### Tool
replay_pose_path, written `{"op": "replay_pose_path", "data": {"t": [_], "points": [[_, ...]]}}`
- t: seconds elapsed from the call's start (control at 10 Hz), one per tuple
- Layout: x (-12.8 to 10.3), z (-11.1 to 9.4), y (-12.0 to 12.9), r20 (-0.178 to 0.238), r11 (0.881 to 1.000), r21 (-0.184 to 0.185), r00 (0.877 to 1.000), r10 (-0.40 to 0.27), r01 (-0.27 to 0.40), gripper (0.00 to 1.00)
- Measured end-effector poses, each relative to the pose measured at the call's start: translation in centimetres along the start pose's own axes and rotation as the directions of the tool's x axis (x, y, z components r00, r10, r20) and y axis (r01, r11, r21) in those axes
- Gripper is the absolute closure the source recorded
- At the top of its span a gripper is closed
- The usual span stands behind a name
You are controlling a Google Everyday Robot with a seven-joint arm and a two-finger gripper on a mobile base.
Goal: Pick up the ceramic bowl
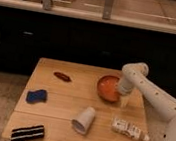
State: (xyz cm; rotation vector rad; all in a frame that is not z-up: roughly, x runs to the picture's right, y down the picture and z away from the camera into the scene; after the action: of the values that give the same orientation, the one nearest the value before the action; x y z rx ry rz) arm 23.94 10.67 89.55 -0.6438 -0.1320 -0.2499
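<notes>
hand spread wide at the right rim of the ceramic bowl, nothing gripped, contact unclear

Wooden bench: ceramic bowl at 2 o'clock, white cup at 6, blue pad at 9, white bottle at 4. The jaws stand spread above the bowl's 3 o'clock rim.

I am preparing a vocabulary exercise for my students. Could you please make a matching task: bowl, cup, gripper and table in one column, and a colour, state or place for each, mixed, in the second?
Things:
1. bowl
2. cup
3. gripper
4. table

Descriptions:
A. lying on its side
B. light wood
C. at the bowl's rim, fingers open
D. orange, upright

Pairs: 1-D, 2-A, 3-C, 4-B.
</notes>
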Motion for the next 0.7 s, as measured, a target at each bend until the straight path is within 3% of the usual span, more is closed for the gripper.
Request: {"op": "replay_pose_path", "data": {"t": [0.5,0.7], "points": [[0.1,0.53,-0.24,0.003,1.0,0.002,1.0,-0.006,0.006,0.2],[0.1,0.75,-0.36,0.003,1.0,0.003,1.0,-0.01,0.01,0.27]]}}
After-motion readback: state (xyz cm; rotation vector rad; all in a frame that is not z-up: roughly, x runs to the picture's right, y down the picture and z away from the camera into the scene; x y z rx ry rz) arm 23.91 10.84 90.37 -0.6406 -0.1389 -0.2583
